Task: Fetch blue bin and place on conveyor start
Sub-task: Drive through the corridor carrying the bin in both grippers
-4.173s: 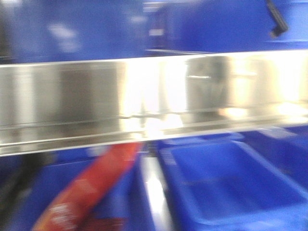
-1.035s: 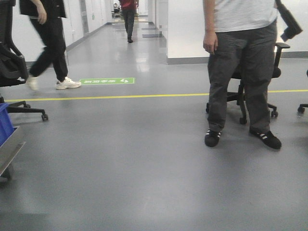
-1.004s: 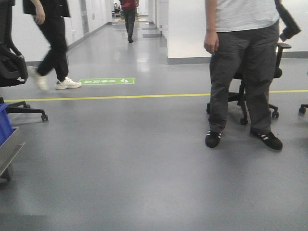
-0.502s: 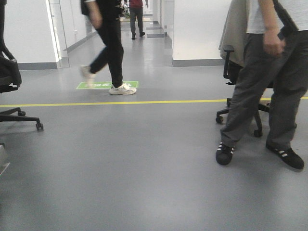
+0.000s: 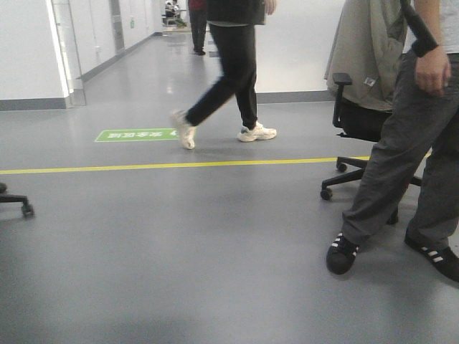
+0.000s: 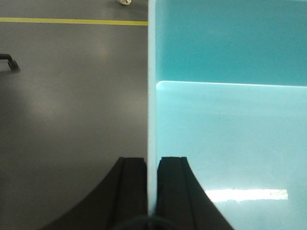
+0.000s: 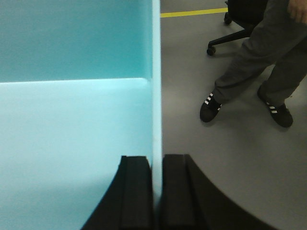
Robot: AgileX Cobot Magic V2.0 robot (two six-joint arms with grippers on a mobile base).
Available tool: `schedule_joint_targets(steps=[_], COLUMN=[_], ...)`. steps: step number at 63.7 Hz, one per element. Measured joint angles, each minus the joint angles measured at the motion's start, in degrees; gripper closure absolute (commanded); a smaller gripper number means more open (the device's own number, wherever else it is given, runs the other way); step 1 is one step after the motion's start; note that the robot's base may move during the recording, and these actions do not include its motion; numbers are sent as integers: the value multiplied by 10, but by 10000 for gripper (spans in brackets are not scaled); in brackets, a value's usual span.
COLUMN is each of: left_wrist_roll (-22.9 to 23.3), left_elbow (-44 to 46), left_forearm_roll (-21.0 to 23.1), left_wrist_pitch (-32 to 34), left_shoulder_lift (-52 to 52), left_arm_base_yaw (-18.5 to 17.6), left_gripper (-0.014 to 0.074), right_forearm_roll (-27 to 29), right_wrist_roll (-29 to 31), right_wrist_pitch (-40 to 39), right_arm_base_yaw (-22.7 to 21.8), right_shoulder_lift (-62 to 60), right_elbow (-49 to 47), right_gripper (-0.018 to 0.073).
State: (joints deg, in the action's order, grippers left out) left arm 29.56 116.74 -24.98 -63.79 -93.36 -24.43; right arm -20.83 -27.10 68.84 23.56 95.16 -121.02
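The blue bin (image 6: 230, 134) is a pale cyan tub, held up over the grey floor between both arms. In the left wrist view its inside fills the right half, and my left gripper (image 6: 152, 160) is shut on its left wall, one black finger on each side. In the right wrist view the blue bin (image 7: 72, 129) fills the left half, and my right gripper (image 7: 157, 158) is shut on its right wall in the same way. The front view shows neither the bin nor the grippers. The conveyor start is out of view.
A man in grey trousers (image 5: 405, 172) stands close at the right, in front of an office chair (image 5: 358, 118). Another person (image 5: 229, 79) walks across the corridor beyond a yellow floor line (image 5: 143, 166). A chair caster (image 5: 21, 206) shows at the left edge.
The front view has swung from the steel shelf with dark blue bins to open floor and is now turning slightly right. The walking person has crossed rightwards, and the standing man has shifted to the right edge.
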Motion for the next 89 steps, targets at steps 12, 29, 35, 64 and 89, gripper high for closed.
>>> schedule_joint_targets(steps=[12, 29, 35, 64, 89], left_wrist_roll=[0, 0, 0, 0, 0], left_elbow=[0, 0, 0, 0, 0], left_forearm_roll=[0, -1, -2, -7, -7], left_wrist_pitch=[1, 1, 1, 2, 3], left_shoulder_lift=[0, 0, 0, 0, 0], left_arm_base_yaw=[0, 0, 0, 0, 0], left_gripper=[708, 708, 708, 708, 708], right_forearm_roll=[0, 0, 0, 0, 0], right_wrist_roll=[0, 0, 0, 0, 0], right_wrist_pitch=[0, 0, -1, -4, -6], right_arm_base_yaw=[0, 0, 0, 0, 0], right_shoulder_lift=[0, 0, 0, 0, 0], right_elbow=[0, 0, 0, 0, 0], right_gripper=[710, 710, 710, 710, 710])
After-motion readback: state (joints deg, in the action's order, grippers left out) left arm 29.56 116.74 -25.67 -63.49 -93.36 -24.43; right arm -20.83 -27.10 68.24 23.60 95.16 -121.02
